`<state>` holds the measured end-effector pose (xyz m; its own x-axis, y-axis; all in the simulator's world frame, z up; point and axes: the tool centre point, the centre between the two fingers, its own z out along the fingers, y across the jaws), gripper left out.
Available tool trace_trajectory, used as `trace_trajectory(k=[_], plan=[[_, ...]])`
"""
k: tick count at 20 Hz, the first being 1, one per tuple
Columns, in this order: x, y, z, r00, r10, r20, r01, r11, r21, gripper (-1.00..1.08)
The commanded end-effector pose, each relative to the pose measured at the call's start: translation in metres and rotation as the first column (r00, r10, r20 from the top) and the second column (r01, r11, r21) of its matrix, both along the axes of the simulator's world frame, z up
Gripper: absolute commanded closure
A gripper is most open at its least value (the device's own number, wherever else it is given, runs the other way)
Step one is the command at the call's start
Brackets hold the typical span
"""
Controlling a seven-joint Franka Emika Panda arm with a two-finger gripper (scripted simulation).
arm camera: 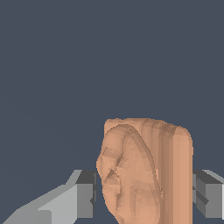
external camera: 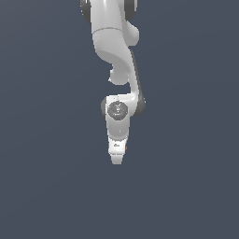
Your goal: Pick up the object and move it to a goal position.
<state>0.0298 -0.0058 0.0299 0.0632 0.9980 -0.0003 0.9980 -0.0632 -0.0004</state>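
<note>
A white robot arm reaches down the middle of the exterior view, over a plain dark slate-blue ground. Its hand points downward at the arm's lower end. A tiny fleck of orange shows on the hand's side there; too small to make out more.

In the wrist view, the object, an orange-brown lumpy mass with a broad rounded end and ridged folds on its face, sits between the two grey fingers of the hand. The fingers stand part-way apart, one against each side of the object, gripping it. Only the dark ground shows beyond it
</note>
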Motion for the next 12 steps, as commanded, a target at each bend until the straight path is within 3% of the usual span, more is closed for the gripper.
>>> trace_trajectory(k=[1, 12], plan=[[0.0, 0.0, 0.0, 1.0, 0.0, 0.0, 0.0, 1.0, 0.0, 1.08], [0.007, -0.008, 0.019, 1.0, 0.0, 0.0, 0.0, 1.0, 0.001, 1.08]])
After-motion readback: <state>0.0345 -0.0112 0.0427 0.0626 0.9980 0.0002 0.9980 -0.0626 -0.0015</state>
